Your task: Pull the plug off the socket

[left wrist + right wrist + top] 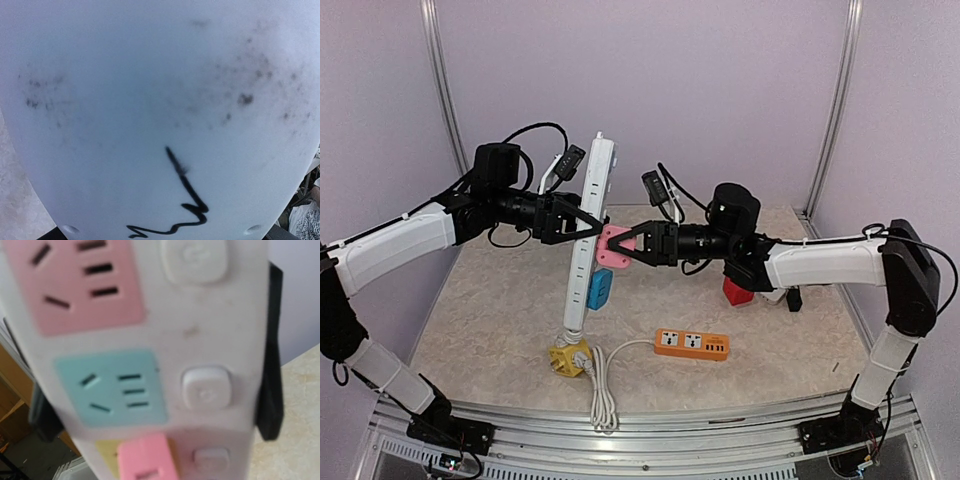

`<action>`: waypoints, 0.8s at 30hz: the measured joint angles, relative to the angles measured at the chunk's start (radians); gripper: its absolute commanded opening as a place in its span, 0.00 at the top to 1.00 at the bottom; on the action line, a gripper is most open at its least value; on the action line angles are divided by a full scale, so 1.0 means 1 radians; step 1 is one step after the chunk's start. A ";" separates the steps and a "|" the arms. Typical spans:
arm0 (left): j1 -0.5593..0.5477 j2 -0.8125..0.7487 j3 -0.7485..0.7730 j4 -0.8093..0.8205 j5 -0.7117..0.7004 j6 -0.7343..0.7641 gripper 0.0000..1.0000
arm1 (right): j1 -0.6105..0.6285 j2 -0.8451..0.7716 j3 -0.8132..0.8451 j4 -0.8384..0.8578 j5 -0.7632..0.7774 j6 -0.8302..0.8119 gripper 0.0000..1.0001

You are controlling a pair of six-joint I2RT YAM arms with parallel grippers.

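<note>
Overhead, the left fingers (pixel 568 235) were clamped across a white power strip (pixel 590 190), holding it tilted nearly upright over the worktop (pixel 500 310). The pink plug (pixel 613 246) sat in the strip's face about midway up, with a blue plug (pixel 599 288) below it. The right fingers (pixel 648 232) flanked the pink plug, but whether they had gripped it could not be told.

No words, brands or numbers can be read. The long white plastic power strip (pixel 150 100) bears a black pen squiggle (pixel 192 192) on its back. Marks on its rounded white push buttons (pixel 206 388) are too blurred.
</note>
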 measured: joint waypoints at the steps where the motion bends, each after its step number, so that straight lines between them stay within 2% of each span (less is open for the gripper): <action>1: 0.000 0.000 0.000 0.000 0.000 0.000 0.96 | 0.001 0.001 0.000 -0.002 0.002 0.000 0.64; 24: 0.000 0.000 0.000 0.000 -0.003 0.004 0.96 | 0.020 0.022 0.015 -0.013 0.018 0.000 0.69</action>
